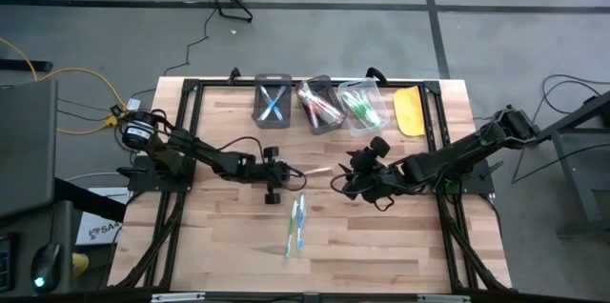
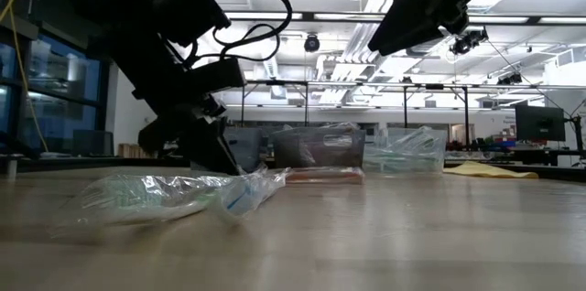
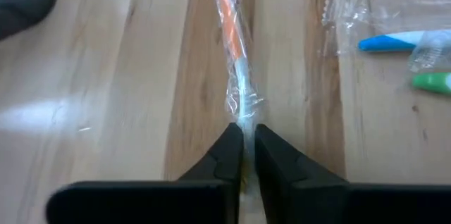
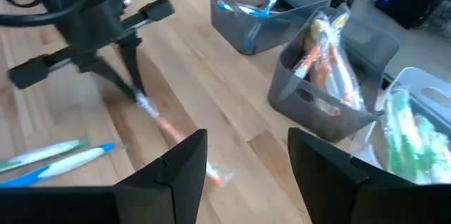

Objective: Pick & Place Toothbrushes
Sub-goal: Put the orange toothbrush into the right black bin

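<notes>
Now my left hand pinches the crinkly clear wrapper of a slim orange toothbrush on the pale wooden surface, while my right hand hovers wide.

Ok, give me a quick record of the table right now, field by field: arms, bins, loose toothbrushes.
left gripper: shut on the orange toothbrush, which is wrapped and lies on the table
right gripper: open, holding nothing, above the table near the bins
left bin: blue brushes
middle bin: orange-red brushes
clear bin: green brushes
loose toothbrushes: one blue, one green, side by side
yellow cloth: beside the clear bin
</notes>
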Tool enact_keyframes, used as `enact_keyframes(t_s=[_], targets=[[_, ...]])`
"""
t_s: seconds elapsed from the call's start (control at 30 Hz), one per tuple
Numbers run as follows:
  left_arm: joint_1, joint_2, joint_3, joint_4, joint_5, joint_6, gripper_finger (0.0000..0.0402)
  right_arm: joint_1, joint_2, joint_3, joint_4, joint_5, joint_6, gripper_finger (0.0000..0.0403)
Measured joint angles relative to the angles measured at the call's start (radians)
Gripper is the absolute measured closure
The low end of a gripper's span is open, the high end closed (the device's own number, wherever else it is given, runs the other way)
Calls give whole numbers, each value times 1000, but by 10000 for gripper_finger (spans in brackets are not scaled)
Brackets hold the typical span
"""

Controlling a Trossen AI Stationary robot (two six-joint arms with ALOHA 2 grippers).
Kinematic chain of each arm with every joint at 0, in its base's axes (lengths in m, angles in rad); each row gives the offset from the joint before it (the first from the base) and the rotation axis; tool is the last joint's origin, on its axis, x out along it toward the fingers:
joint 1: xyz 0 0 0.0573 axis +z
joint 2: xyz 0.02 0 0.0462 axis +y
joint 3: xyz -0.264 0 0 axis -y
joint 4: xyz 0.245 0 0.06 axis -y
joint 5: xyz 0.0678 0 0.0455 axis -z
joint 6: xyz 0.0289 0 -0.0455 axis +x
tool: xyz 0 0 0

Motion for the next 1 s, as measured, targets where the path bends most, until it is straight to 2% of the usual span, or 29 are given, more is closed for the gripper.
enact_keyframes(t_s=[0.07, 0.17, 0.33, 0.43, 0.6, 0.7, 0.87, 1.0], targets=[[0, 0, 0, -2, -4, 1, 388, 0, 0, 0, 9, -20, 0, 212], [0, -2, 0, -3, -8, 22, 383, 2, 21, 0, 53, -53, -18, 212], [-2, -35, 10, -51, -11, 96, 394, 13, 100, 0, 162, -141, -130, 212], [-20, -54, 44, -94, -47, 166, 394, 9, 163, 0, 247, -201, -228, 212], [-42, -73, 113, -191, -82, 220, 394, -4, 275, 0, 395, -193, -400, 212], [-47, -75, 153, -241, -94, 222, 394, -10, 321, 0, 412, -192, -466, 212], [-47, -75, 181, -276, -105, 227, 394, -29, 381, 0, 413, -188, -472, 212], [-48, -75, 196, -303, -104, 227, 394, -41, 407, 0, 412, -97, -475, 212]])
